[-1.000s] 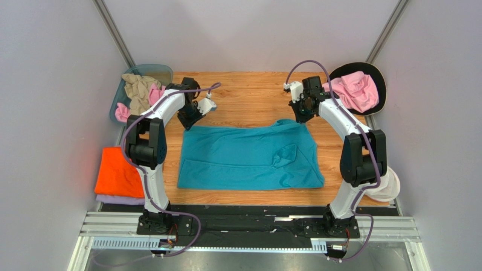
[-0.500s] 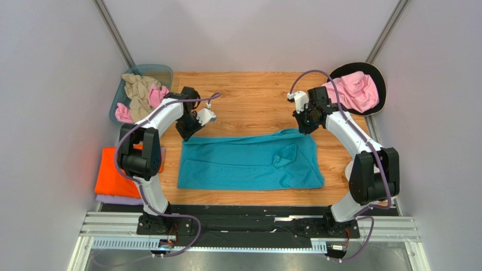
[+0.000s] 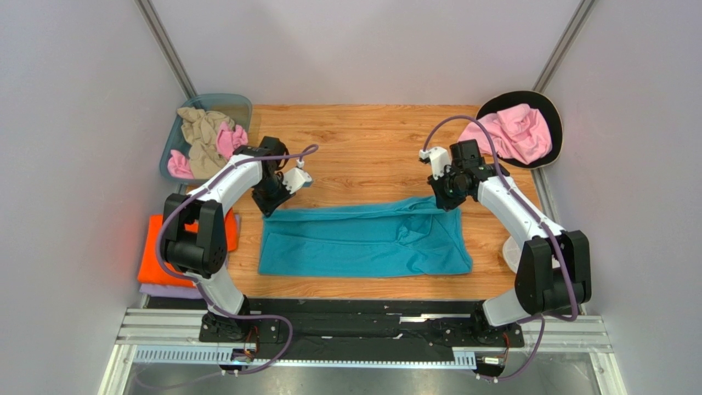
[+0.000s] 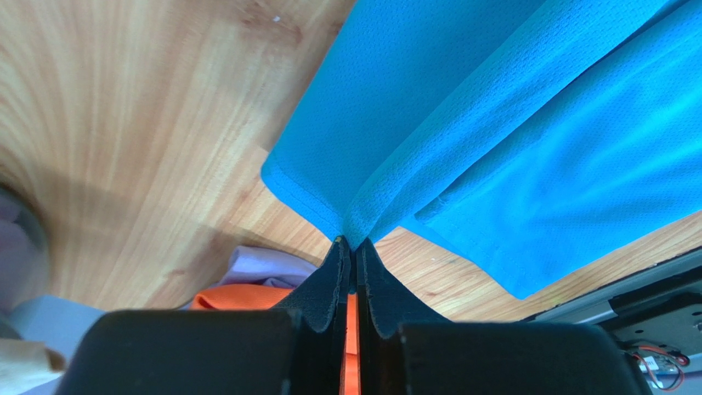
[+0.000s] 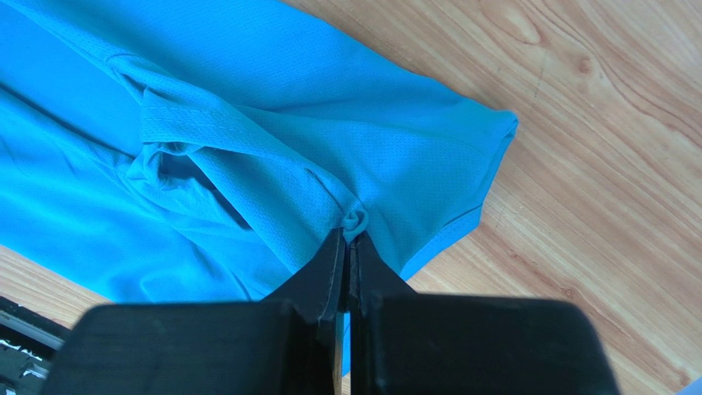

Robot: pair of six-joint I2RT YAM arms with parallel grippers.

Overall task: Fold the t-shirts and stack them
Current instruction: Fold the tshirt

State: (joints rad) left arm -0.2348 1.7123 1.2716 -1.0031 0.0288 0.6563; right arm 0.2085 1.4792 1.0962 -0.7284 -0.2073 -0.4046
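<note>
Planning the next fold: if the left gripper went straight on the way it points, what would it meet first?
The soft teal cloth t-shirt pinched in the left gripper; right behind it, probably the wooden table, though depth is unclear.

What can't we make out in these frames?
1. Top view: the lavender shirt lies mostly under the orange shirt.
2. Top view: the white dish is largely behind the right arm.
3. Top view: the wrists hide where the left pincer and right pincer pinch the teal shirt.
4. Wrist views: the frame edges cut that shirt off.
</note>
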